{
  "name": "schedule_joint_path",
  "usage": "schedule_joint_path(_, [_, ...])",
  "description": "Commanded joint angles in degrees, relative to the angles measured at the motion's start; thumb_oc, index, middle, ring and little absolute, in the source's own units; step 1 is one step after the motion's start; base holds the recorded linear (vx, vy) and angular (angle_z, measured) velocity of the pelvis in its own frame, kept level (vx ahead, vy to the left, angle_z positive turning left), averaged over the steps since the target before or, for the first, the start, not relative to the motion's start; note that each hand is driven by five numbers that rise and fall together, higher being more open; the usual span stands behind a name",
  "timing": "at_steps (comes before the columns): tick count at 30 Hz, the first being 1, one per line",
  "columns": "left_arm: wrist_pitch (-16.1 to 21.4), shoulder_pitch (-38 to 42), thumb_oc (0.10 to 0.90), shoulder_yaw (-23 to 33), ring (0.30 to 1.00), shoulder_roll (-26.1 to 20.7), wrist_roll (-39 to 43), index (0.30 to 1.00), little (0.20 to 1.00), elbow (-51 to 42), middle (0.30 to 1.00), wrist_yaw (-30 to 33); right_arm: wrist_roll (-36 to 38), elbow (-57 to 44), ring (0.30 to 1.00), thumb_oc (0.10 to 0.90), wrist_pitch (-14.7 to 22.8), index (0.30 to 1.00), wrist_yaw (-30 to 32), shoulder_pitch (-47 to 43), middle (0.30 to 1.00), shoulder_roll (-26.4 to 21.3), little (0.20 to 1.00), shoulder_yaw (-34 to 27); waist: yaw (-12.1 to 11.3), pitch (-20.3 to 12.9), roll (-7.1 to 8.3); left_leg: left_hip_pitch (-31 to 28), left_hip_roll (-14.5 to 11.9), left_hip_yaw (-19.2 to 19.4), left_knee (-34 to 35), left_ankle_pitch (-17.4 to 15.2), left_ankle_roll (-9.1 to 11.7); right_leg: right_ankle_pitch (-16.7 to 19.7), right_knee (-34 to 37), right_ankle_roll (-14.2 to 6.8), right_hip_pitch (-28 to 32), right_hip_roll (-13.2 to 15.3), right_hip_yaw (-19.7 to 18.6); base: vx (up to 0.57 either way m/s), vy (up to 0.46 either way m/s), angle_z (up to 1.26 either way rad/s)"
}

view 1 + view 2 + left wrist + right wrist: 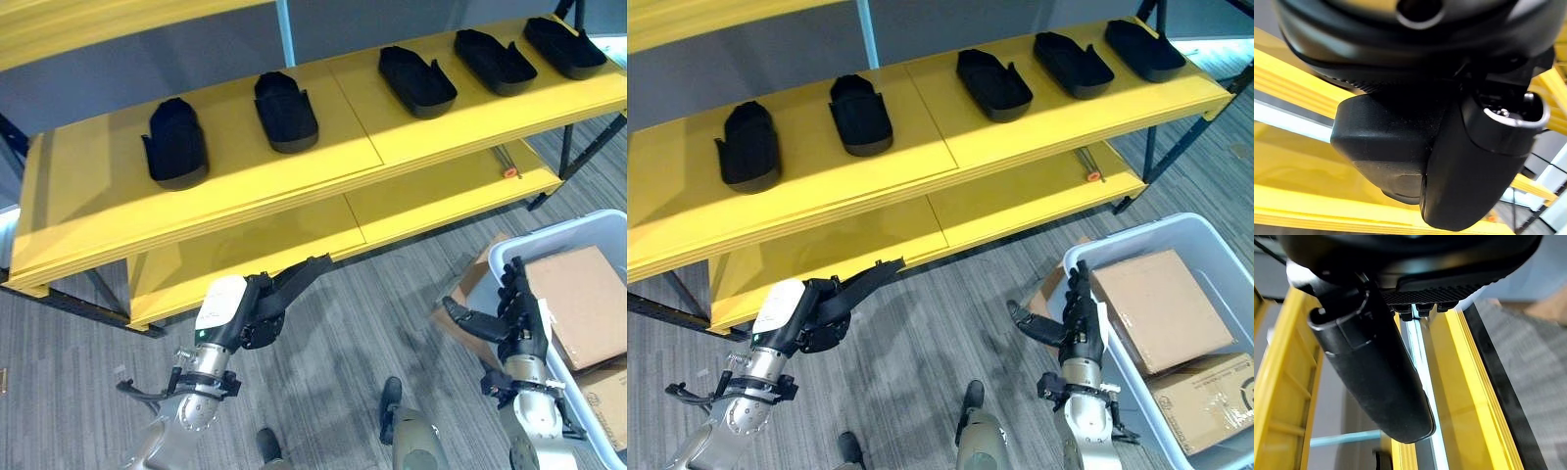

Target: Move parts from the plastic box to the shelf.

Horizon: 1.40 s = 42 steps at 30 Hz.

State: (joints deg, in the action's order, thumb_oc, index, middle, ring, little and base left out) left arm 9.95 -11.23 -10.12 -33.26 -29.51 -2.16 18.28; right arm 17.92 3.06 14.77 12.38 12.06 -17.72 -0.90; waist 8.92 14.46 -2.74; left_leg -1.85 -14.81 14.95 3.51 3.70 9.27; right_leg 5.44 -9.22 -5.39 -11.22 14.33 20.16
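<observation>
five black parts (286, 111) are sitting along the shelf (88, 211) top; left hand (257, 309) is hanging closed and right hand (509, 315) open-fingered, both empty, next reaching into the plastic box (600, 228).

Bright, even light falls from above onto the yellow shelf (245, 186), whose top board shows a paler, washed-out band of glare across its middle. The black parts (176, 145) on it read as dark shapes with little inner detail. Soft shadows lie on the grey carpet floor (372, 323) under the shelf. In the wrist views, the left hand (1449, 161) and the right hand (1376, 382) loom blurred and out of focus.
</observation>
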Motion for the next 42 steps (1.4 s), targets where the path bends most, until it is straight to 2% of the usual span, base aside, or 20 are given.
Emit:
schedule_joint_path(1, [4.4,2.4,0.4,7.1,0.3,-2.8,1.2,0.3,0.3,-8.1,0.3,6.4,-2.2,-6.3,1.0,0.9,5.7,1.0,-0.3,-2.8,1.0,-2.3,1.0,-2.0,-0.4,-6.1,0.68,0.6,-3.3,-2.7,0.9,1.6,-0.7,-7.9,-2.5,-2.7,5.8,-0.2,-0.9,0.11,0.196,0.11])
schedule_joint_path(6, [5.1,1.7,0.4,8.1,0.3,-4.0,0.4,0.3,0.3,-8.5,0.3,7.2,-3.0,-6.3,1.0,0.9,4.7,1.0,-1.0,-1.9,1.0,-1.9,1.0,-0.9,-1.6,-8.5,3.24,-1.0,1.7,-3.2,1.2,-1.9,-2.3,-4.2,3.5,-5.3,10.6,3.3,0.0,0.12,0.214,0.18])
schedule_joint_path(8, [5.0,1.1,0.4,8.5,0.3,-3.7,0.6,0.3,0.3,-8.3,0.3,7.3,-3.2,-6.1,1.0,0.9,4.1,1.0,-1.0,-1.7,1.0,-1.7,1.0,-0.6,-1.8,-9.2,3.9,-1.4,2.7,-3.2,1.4,-2.6,-2.7,-3.2,5.3,-6.0,11.6,3.9,0.3,0.07,0.13,0.07])
schedule_joint_path(11, [4.7,0.0,0.4,9.3,0.3,-3.3,0.5,0.3,0.3,-8.2,0.3,7.2,-3.8,-5.9,1.0,0.9,3.6,1.0,-1.2,-1.5,1.0,-1.4,1.0,-0.5,-2.2,-10.0,4.68,-1.8,3.7,-2.9,1.5,-3.4,-3.2,-1.9,6.6,-6.7,12.1,4.4,0.2,0.05,0.088,-0.03])
schedule_joint_path(17, [4.5,-2.6,0.4,10.8,0.3,-3.1,0.0,0.3,0.3,-8.2,0.3,7.3,-4.4,-5.6,1.0,0.9,2.8,1.0,-1.3,-0.6,1.0,-1.4,1.0,-1.2,-3.0,-10.3,6.25,-2.3,4.0,-2.6,1.5,-4.1,-3.7,-0.7,7.0,-7.3,12.4,4.6,0.2,0.04,0.054,-0.01])
schedule_joint_path(18, [4.3,-3.2,0.4,11.9,0.3,-3.4,-0.2,0.3,0.3,-8.2,0.3,7.4,-4.7,-5.3,1.0,0.9,2.8,1.0,-1.2,-0.7,1.0,-1.5,1.0,-1.4,-3.6,-10.2,7.31,-2.0,4.2,-2.6,1.3,-4.3,-3.8,0.1,7.8,-7.8,12.3,4.8,0.2,0.01,0.053,-0.03])
schedule_joint_path(21, [4.2,-3.8,0.4,12.6,0.3,-3.6,0.0,0.3,0.3,-8.4,0.3,7.7,-5.1,-5.1,1.0,0.9,2.5,1.0,-1.3,-0.9,1.0,-1.6,1.0,-1.2,-4.3,-10.0,8.22,-1.9,5.0,-2.8,0.7,-4.9,-4.4,1.0,8.0,-8.2,12.4,5.4,0.2,0.01,0.072,-0.03])
schedule_joint_path(24, [3.8,-3.8,0.4,12.9,0.3,-4.3,-0.5,0.3,0.3,-8.3,0.3,7.9,-5.6,-4.2,1.0,0.9,2.0,1.0,-1.2,-1.8,1.0,-1.3,1.0,-0.5,-5.2,-9.4,9.56,-1.5,7.4,-3.1,-3.1,-8.0,-6.1,3.7,7.1,-9.3,12.5,7.6,-1.3,0.02,0.144,-0.01])
schedule_joint_path(28, [4.0,-3.5,0.4,12.5,0.3,-5.3,-0.9,0.3,0.3,-8.8,0.3,7.6,-6.7,-4.3,1.0,0.9,1.7,1.0,-0.9,-1.4,1.0,-0.7,1.0,0.0,-5.4,-9.4,10.27,-0.3,11.4,-4.8,-5.2,-10.3,-8.3,7.5,6.0,-9.6,13.3,11.3,-1.5,0.03,0.238,0.05])
schedule_joint_path(29, [4.1,-3.4,0.4,12.3,0.3,-5.5,-1.2,0.3,0.3,-8.8,0.3,7.7,-6.6,-4.1,1.0,0.9,1.8,1.0,-0.9,-1.5,1.0,-0.5,1.0,0.3,-5.3,-9.4,10.04,-0.7,12.0,-5.0,-5.0,-10.8,-8.9,8.6,4.9,-9.4,13.2,12.0,-1.7,0.03,0.195,0.23])
schedule_joint_path(30, [4.1,-3.4,0.4,12.3,0.3,-5.5,-1.2,0.3,0.3,-8.8,0.3,7.7,-6.6,-4.1,1.0,0.9,1.8,1.0,-0.9,-1.5,1.0,-0.5,1.0,0.3,-5.3,-9.4,10.04,-0.7,12.0,-5.0,-5.0,-10.8,-8.9,8.6,4.9,-9.4,13.2,12.0,-1.7,0.01,0.212,0.32])
schedule_joint_path(31, [4.1,-3.3,0.4,12.1,0.3,-5.9,-1.6,0.3,0.3,-8.8,0.3,7.8,-6.9,-4.0,1.0,0.9,1.7,1.0,-0.9,-1.6,1.0,-0.5,1.0,0.6,-5.1,-9.4,10.26,-0.8,13.2,-5.1,-4.4,-10.4,-9.6,10.4,4.2,-9.3,12.5,13.2,-2.1,-0.02,0.306,0.28])
schedule_joint_path(32, [3.6,-2.9,0.4,12.0,0.3,-6.2,-2.2,0.3,0.3,-8.6,0.3,7.9,-6.5,-3.8,1.0,0.9,1.6,1.0,-0.8,-2.2,1.0,0.2,1.0,1.6,-5.2,-8.7,9.4,-2.1,13.5,-4.6,-3.2,-10.3,-10.3,11.6,1.2,-8.5,11.1,14.1,-0.4,-0.03,0.386,0.24])
schedule_joint_path(34, [3.5,-2.9,0.4,11.9,0.3,-6.2,-2.3,0.3,0.3,-8.4,0.3,7.9,-6.1,-3.6,1.0,0.9,1.7,1.0,-0.8,-2.4,1.0,0.4,1.0,1.9,-5.3,-8.1,8.95,-2.8,13.5,-4.2,-2.1,-10.0,-10.6,10.7,-0.7,-8.0,9.9,13.9,0.5,-0.02,0.217,-0.01])
schedule_joint_path(35, [3.3,-2.8,0.4,12.0,0.3,-6.2,-2.4,0.3,0.3,-8.4,0.3,7.8,-6.1,-3.5,1.0,0.9,1.7,1.0,-0.9,-2.6,1.0,0.4,1.0,2.2,-5.1,-7.8,8.43,-3.1,13.3,-3.9,-1.5,-9.6,-10.8,9.3,-2.2,-7.5,9.0,13.1,1.0,0.02,0.245,-0.21])
schedule_joint_path(36, [3.5,-2.5,0.4,11.6,0.3,-6.2,-2.4,0.3,0.3,-7.8,0.3,7.1,-5.5,-2.6,1.0,0.9,2.0,1.0,-1.7,-2.7,1.0,-0.1,1.0,2.4,-3.0,-7.5,7.48,-4.5,12.8,-4.1,1.4,-7.9,-10.9,1.3,-3.4,-4.4,4.6,2.9,-3.4,0.02,0.237,-0.33])
schedule_joint_path(37, [3.5,-2.5,0.4,11.6,0.3,-6.1,-2.4,0.3,0.3,-7.8,0.3,7.1,-5.5,-2.6,1.0,0.9,2.0,1.0,-1.7,-2.7,1.0,-0.2,1.0,2.4,-3.1,-7.5,7.34,-4.5,12.6,-4.0,1.4,-8.0,-10.8,1.1,-3.5,-4.2,4.4,2.6,-3.5,0.03,0.184,-0.32])
schedule_joint_path(39, [3.3,-3.1,0.4,11.8,0.3,-5.7,-1.8,0.3,0.3,-7.2,0.3,6.5,-5.1,-1.9,1.0,0.9,2.6,1.0,-1.9,-2.3,1.0,-1.1,1.0,2.6,-2.6,-7.2,7.2,-4.1,13.1,-3.6,1.5,-7.7,-10.8,-2.2,-2.4,-2.4,1.7,-4.8,-3.4,-0.01,0.073,-0.1])
schedule_joint_path(40, [3.3,-3.1,0.4,11.8,0.3,-5.7,-1.8,0.3,0.3,-7.3,0.3,6.5,-5.1,-1.9,1.0,0.9,2.6,1.0,-1.9,-2.4,1.0,-1.1,1.0,2.6,-2.6,-7.2,7.15,-4.1,13.0,-3.6,1.5,-7.7,-10.8,-2.3,-2.4,-2.3,1.7,-4.9,-3.4,-0.02,0.058,-0.08])
schedule_joint_path(42, [2.9,-3.1,0.4,12.0,0.3,-4.7,-1.7,0.3,0.3,-6.8,0.3,6.3,-5.2,-1.7,1.0,0.9,2.6,1.0,-2.0,-2.8,1.0,-1.0,1.0,3.2,-2.9,-7.1,7.37,-3.7,13.7,-3.4,1.5,-7.6,-10.6,-2.6,-0.3,-1.8,1.3,-7.6,-1.8,0.0,-0.026,-0.18])
